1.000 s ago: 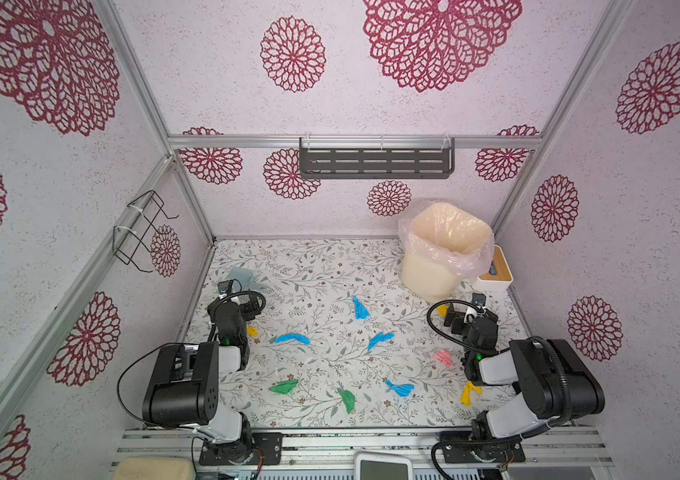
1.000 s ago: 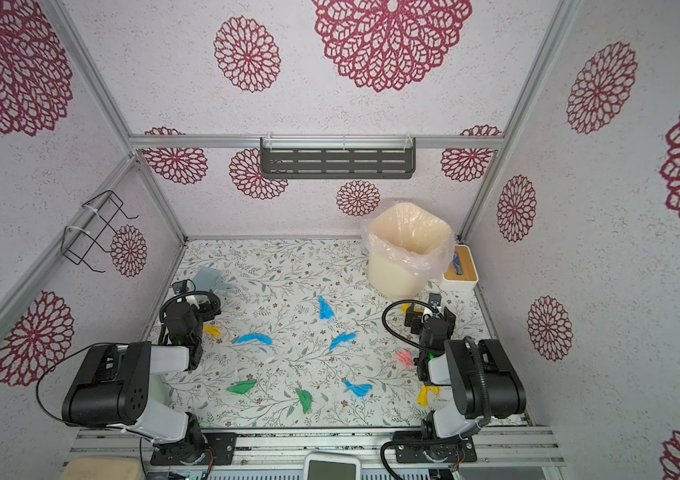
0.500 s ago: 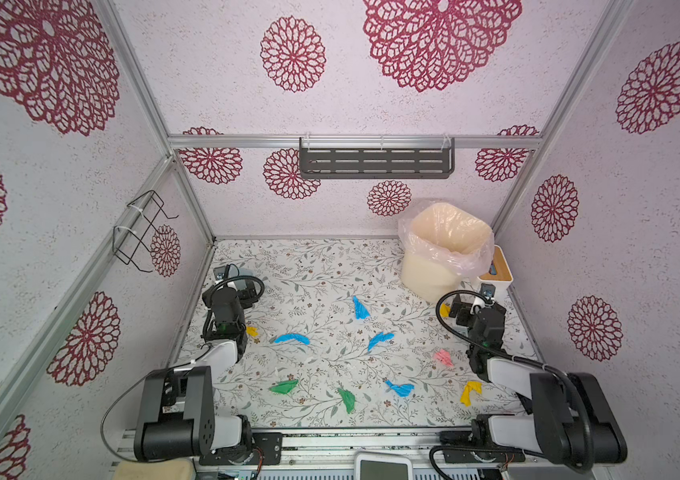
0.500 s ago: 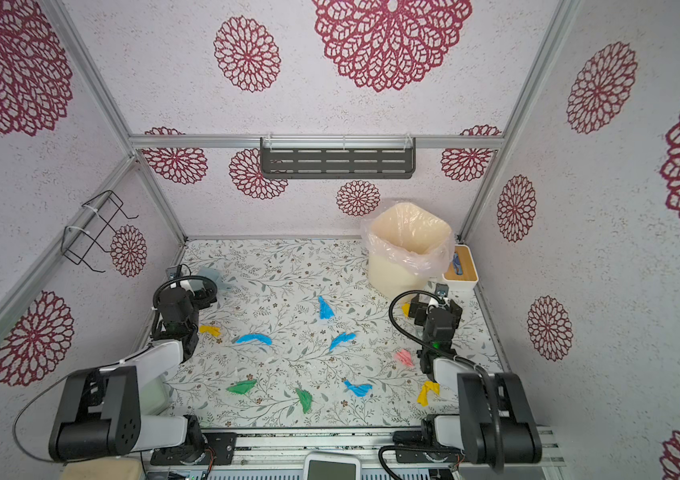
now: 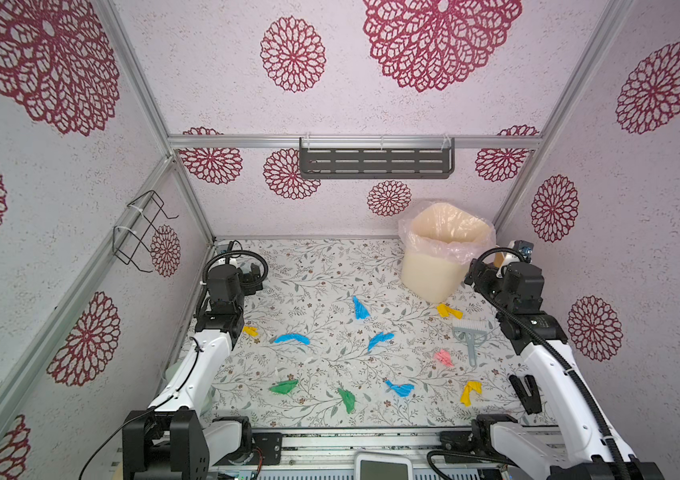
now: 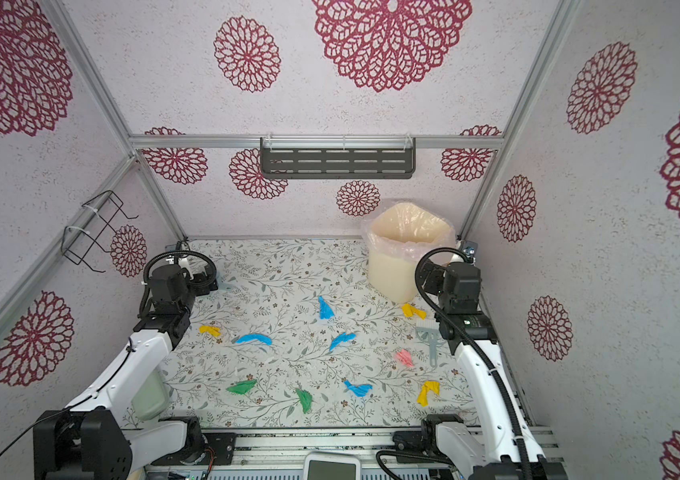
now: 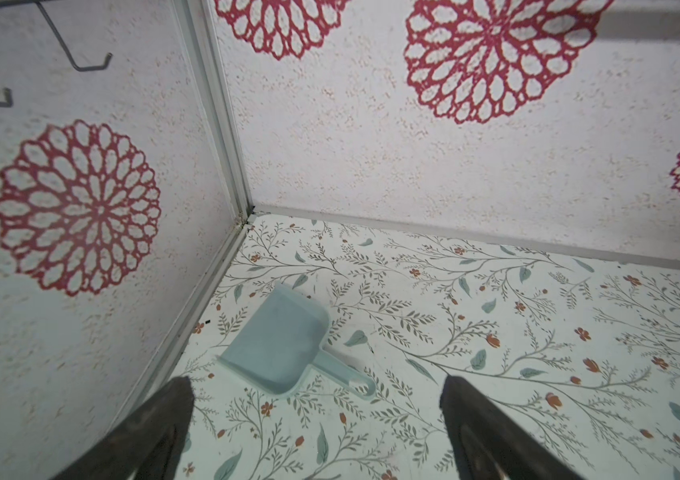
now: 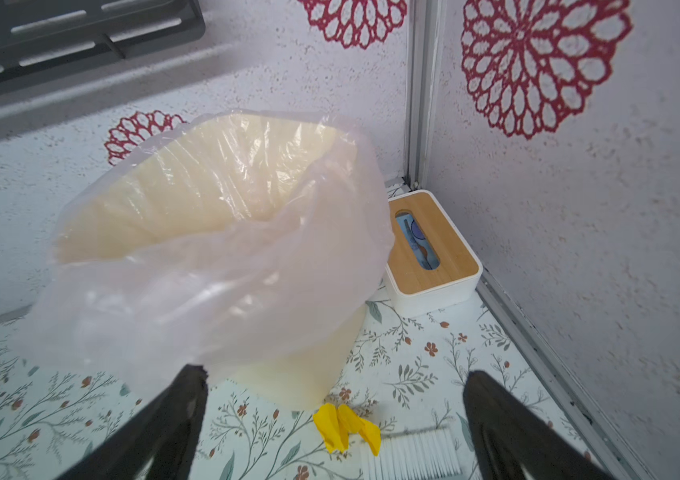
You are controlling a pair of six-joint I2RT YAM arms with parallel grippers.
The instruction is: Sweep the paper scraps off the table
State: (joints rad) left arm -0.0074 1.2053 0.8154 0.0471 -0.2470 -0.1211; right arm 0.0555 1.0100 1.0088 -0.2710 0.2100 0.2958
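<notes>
Ten paper scraps are counted on the table in both top views: four blue, three yellow, two green and one pink, all lying loose and apart from one another. Three blue pieces lie about the middle, and the fourth lies toward the near edge with the green pair. One yellow piece is found at the left side, one at the near right, and one just beside the foot of the bag-lined bin at the far right. The pink piece lies just left of the handle of a small brush, which rests flat on the right side. A pale blue dustpan is seen lying in the far left corner. The left gripper is held over that corner with its fingers spread wide, nothing gripped, and the dustpan untouched. The right gripper is held near the bin, likewise spread wide and empty. A wood-topped tissue box is noted beside the bin in the far right corner.
</notes>
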